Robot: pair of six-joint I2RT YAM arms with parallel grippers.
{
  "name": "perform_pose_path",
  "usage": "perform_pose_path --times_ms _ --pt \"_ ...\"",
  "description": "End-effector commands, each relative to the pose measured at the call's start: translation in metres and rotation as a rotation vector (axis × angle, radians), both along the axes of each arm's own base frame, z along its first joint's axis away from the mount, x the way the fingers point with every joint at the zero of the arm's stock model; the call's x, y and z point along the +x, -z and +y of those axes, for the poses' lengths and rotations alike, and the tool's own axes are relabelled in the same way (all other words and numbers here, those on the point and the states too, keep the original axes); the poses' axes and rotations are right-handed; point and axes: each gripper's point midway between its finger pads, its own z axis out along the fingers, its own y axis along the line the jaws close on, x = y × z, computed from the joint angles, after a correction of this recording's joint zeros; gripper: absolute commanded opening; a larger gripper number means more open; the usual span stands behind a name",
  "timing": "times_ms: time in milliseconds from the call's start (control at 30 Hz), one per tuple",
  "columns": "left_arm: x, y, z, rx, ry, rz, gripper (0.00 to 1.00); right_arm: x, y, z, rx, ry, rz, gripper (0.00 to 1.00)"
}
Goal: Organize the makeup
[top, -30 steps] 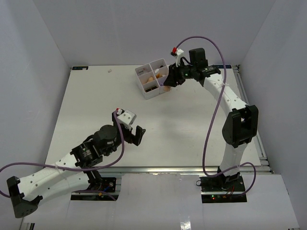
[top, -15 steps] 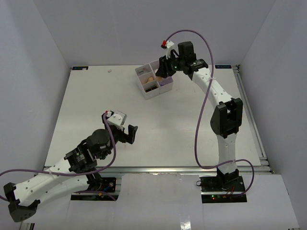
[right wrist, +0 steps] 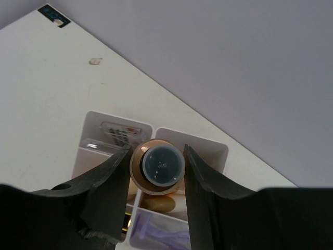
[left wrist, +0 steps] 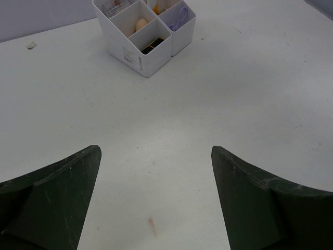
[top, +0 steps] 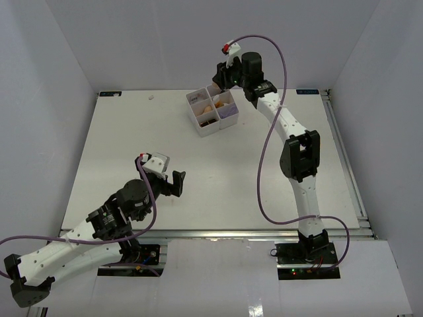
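My right gripper (right wrist: 157, 162) is shut on the tan bottle with a dark cap (right wrist: 157, 166) and holds it, cap toward the camera, above the white six-compartment box (right wrist: 219, 149). Below it lie a beige sponge (right wrist: 159, 203), a clear packet (right wrist: 120, 133) and a purple item (right wrist: 156, 232) in separate compartments. In the top view the right gripper (top: 223, 78) hangs over the box's far corner (top: 213, 125); the bottle is hidden there. My left gripper (left wrist: 156, 198) is open and empty over bare table (top: 173, 185). The left wrist view shows the box (left wrist: 132, 52) with a sponge (left wrist: 141, 24) and a black-gold lipstick (left wrist: 151, 44).
A small white scrap (top: 151, 97) lies at the table's far left. A faint pink smear (left wrist: 153, 225) marks the table between my left fingers. Grey walls close in the table on three sides.
My right arm has swung left and upward from the box's right side to above it, still holding the bottle. My left arm has drawn back toward the near left.
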Motion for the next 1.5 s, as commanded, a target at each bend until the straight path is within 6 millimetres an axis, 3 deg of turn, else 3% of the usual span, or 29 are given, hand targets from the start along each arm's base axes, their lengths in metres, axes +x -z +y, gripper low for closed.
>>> perform_pose_path --times_ms 0,333,733,1167,1467 --pt "0.003 -0.001 0.007 0.003 -0.035 -0.016 0.98 0.042 -0.034 -0.015 0.045 0.106 -0.204 0.08" --pt "0.005 0.0 0.009 0.017 -0.048 -0.017 0.98 0.067 -0.008 -0.02 0.047 0.113 -0.237 0.08" --pt "0.004 0.002 0.004 0.025 -0.026 -0.013 0.98 0.075 0.014 -0.012 0.034 0.104 -0.267 0.08" --pt "0.003 0.0 0.002 0.021 -0.012 -0.015 0.98 0.08 0.053 -0.01 -0.015 0.118 -0.251 0.11" --pt "0.002 -0.001 0.001 0.017 -0.004 -0.018 0.98 0.074 0.056 -0.01 -0.011 0.114 -0.213 0.1"
